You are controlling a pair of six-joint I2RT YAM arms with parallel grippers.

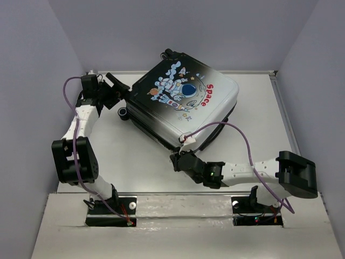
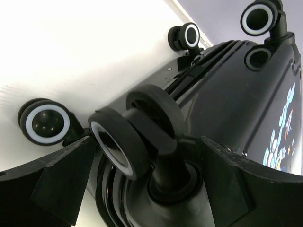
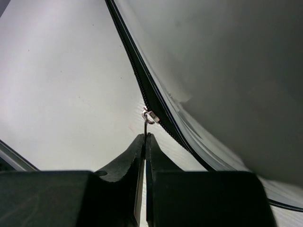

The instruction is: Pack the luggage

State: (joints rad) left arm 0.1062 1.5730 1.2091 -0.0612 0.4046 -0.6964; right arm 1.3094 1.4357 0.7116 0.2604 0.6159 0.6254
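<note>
The luggage (image 1: 183, 102) lies flat and closed on the white table, astronaut print and red "Space" facing up, its black wheels toward the back left. My left gripper (image 1: 119, 89) is open at its left corner. In the left wrist view a twin black wheel (image 2: 137, 137) and its stem stand between the wide-apart fingers (image 2: 61, 179), with gaps on both sides. My right gripper (image 1: 177, 161) is at the near edge of the case. It is shut on the thin metal zipper pull (image 3: 147, 116), which hangs from the black zipper (image 3: 137, 71) along the shell's seam.
Grey walls enclose the table (image 1: 135, 162) at the left, back and right. The right arm's purple cable (image 1: 242, 137) arcs over the suitcase's near right corner. Another wheel (image 2: 45, 122) rests on the table on the near side of my left gripper.
</note>
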